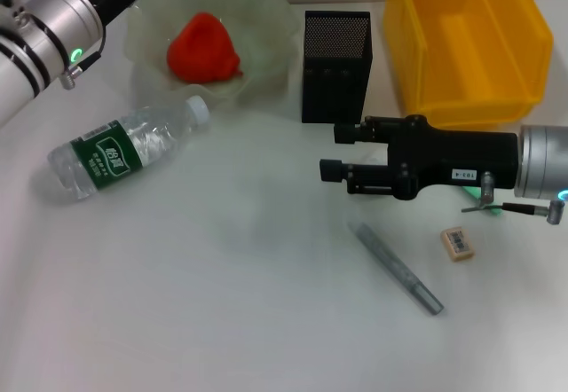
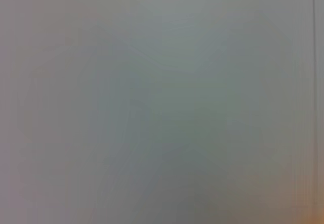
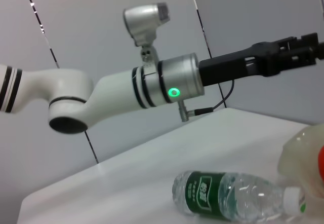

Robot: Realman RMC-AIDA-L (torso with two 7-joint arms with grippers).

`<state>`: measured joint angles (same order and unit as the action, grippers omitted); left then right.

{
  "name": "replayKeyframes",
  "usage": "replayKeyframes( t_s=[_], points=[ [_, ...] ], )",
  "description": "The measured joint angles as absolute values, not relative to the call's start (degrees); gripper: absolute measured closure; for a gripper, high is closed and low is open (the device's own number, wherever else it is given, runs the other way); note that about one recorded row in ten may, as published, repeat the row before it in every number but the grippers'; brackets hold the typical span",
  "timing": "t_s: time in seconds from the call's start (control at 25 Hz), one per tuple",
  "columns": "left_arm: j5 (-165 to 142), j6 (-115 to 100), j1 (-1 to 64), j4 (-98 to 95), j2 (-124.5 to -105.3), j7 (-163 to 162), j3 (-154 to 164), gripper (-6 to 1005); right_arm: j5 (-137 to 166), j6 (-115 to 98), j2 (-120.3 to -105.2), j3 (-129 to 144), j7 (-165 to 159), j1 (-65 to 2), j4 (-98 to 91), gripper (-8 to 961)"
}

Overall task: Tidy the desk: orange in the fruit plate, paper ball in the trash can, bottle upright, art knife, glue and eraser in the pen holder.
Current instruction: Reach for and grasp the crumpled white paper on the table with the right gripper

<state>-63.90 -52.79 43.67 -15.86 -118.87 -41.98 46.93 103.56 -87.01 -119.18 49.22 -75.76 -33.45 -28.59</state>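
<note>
Desk-tidying scene, orange [image 1: 203, 48] already in the fruit plate [image 1: 266, 19].
We see the right gripper [image 1: 330, 151], fingers open and empty, beside the pen holder [image 1: 335, 66]; the bottle [image 1: 124, 148] lies sideways at left; left gripper's fingers: cannot tell.

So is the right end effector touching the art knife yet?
Apart. The head view shows the right end effector over bare table, with clear white surface between it and the art knife.

The orange [image 1: 203, 48] sits in the fruit plate [image 1: 257, 19], left of the pen holder [image 1: 335, 66].
</note>
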Motion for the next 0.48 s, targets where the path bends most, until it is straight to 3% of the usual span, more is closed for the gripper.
replayKeyframes(
  t_s=[0.48],
  points=[
    [-64.5,-77.4,33.4,-19.6,-118.34,-54.7,50.0,207,99.8,-87.0,-119.17,49.2,-74.8,-34.0,-28.6,345]
  ],
)
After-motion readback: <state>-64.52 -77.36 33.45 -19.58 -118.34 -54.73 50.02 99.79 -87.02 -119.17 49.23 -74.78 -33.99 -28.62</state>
